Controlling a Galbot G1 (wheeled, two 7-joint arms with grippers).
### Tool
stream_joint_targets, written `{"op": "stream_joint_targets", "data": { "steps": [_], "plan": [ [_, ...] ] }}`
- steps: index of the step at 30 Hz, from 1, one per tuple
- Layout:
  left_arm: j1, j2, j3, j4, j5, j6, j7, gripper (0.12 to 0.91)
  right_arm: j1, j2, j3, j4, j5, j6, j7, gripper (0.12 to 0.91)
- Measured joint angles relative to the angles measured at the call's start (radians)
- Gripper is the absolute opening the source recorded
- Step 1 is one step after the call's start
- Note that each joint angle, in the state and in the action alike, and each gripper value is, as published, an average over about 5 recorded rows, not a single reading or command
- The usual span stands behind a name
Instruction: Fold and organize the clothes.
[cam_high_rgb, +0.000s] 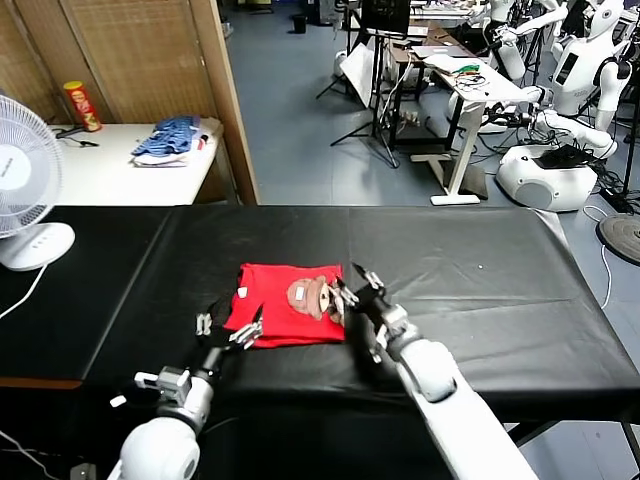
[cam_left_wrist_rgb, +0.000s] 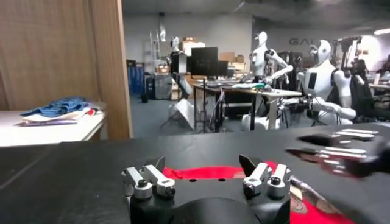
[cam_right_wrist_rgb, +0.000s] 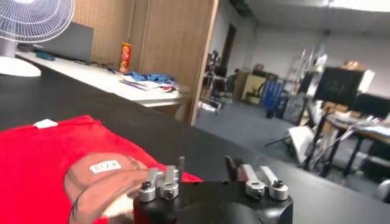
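Fingers (cam_left_wrist_rgb: 259, 172) spread beside one, seemingly folded, T-shirt (cam_high_rgb: 272, 300).

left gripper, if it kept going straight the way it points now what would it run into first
Most likely nothing on the black table: the open left gripper points almost level over the red T-shirt, well above the cloth. Depth is unclear.

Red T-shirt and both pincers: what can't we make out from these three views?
- Red T-shirt: its underside, every view; near-left corner in the head view, hidden by the left pincer.
- Cartoon print: lower part in the right wrist view, cut off by the frame edge and the right pincer.
- Right pincer in the left wrist view: blurred.
- Can on the white side table: label too small, head view.
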Motion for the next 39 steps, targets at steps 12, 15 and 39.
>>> {"op": "stream_joint_targets", "data": {
  "steps": [12, 15, 39],
  "plan": [
    [0.132, 0.047, -0.054, -0.101, 0.005, 0.041, -0.042, 0.798, -0.488, -0.006, 0.206, 0.402, 0.064, -0.032, 0.169, 0.798],
    [0.218, 0.053, -0.079, -0.152, 0.003, 0.025, -0.056, 0.798, -0.633, 0.006, 0.255, 0.498, 0.075, -0.014, 0.204, 0.798],
    [0.554, 0.033, -0.23, -0.315, -0.09, 0.115, -0.075, 0.798, -1.061, 0.021, 0.33, 0.755, 0.068, -0.092, 0.317, 0.798]
  ]
}}
